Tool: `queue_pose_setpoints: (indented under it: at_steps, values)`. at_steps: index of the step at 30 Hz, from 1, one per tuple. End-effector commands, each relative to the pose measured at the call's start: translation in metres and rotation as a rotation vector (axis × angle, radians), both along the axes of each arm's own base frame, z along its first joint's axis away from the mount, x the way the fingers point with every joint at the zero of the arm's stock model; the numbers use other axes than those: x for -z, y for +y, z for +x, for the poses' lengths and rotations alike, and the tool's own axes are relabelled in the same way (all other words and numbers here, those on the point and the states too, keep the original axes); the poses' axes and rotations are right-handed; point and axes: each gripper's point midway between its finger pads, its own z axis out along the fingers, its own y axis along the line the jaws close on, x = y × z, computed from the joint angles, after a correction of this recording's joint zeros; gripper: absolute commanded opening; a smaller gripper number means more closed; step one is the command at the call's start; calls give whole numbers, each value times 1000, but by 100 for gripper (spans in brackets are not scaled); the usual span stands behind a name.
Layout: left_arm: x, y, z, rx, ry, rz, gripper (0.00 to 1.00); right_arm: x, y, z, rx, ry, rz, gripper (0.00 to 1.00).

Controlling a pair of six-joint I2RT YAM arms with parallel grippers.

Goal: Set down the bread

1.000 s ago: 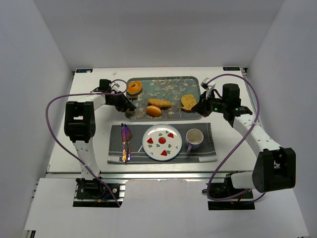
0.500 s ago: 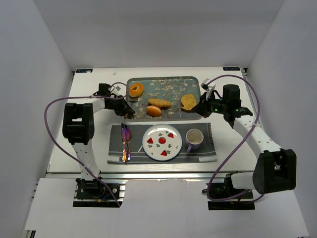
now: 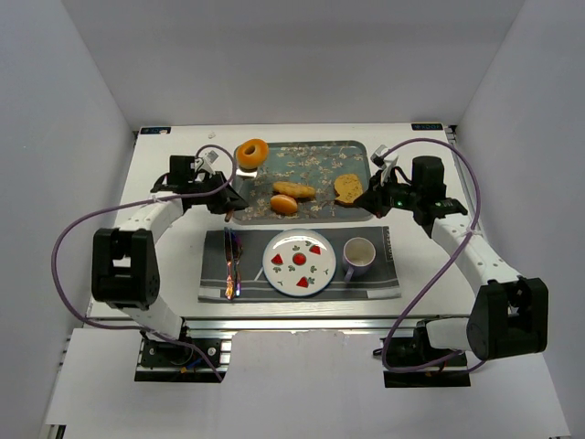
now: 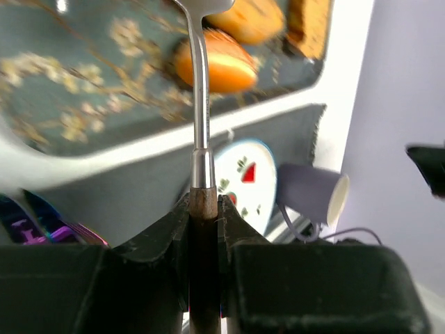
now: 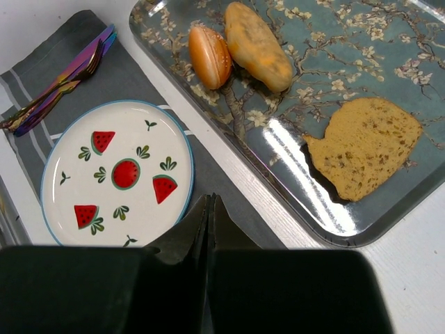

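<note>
Support surface: 1 white table [image 3: 302, 133], rectangular, filling the centre of the top view and enclosed by pale walls on 3 sides. A small dark marker sits at each of its 2 far corners, in the upper left and upper right of the frame.

Items lying directly on the table: 2.

1. Tray [image 3: 315, 165]: rectangular, teal with a pale blossom pattern and rounded corners. It lies flat at the upper centre of the frame.
2. Mat [image 3: 388, 274]: grey cloth with paler stripes near its short ends. It lies flat at the centre of the frame, just below the tray.

A narrow strip of bare table separates tray and mat.
</note>
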Motion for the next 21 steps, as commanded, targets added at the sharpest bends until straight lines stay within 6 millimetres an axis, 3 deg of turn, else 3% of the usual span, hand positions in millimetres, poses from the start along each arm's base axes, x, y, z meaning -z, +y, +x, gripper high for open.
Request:
queue_pose_setpoints:
  at_steps: [1,2,8,18,21]
  values:
    - [-28,-15,-25,82,-68,-30,0,-9,1,-6,-34,-58,6,0]
    - [-37,-18,-33,95,-87,-36,0,-10,1,-6,-37,-64,6,0]
    - [-42,-40,-90,169,-63,-30,0,-13,1,-13,-73,-110,-5,0]
    - [-12,-56,-185,312,64,19,0,-17,-5,-7,-34,-169,-32,0]
    - [-3,-59,-200,344,99,56,0,-17,-5,-4,-29,-170,-35,0]
